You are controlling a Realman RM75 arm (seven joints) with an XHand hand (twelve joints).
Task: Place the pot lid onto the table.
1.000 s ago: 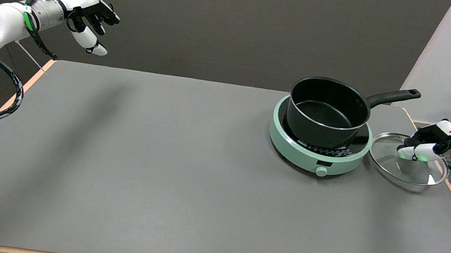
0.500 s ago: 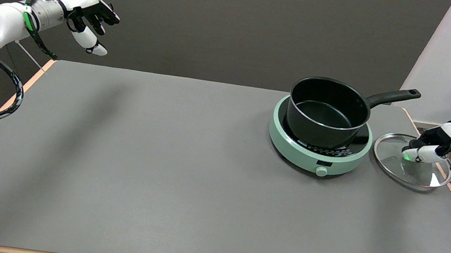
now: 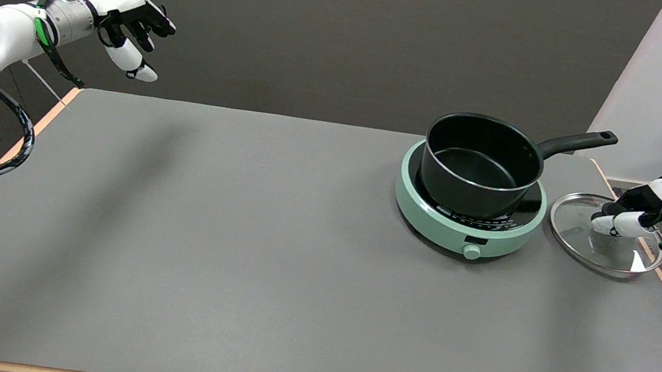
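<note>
The glass pot lid [image 3: 608, 234] lies on the counter [image 3: 234, 250] just right of the green cooker [image 3: 467, 218], looking rigid, slick and breakable, best held by its central knob, where the right hand [image 3: 634, 214] pinches it.

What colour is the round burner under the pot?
Pale mint green, with a black top; the burner shows best, and only, in the head view.
</note>
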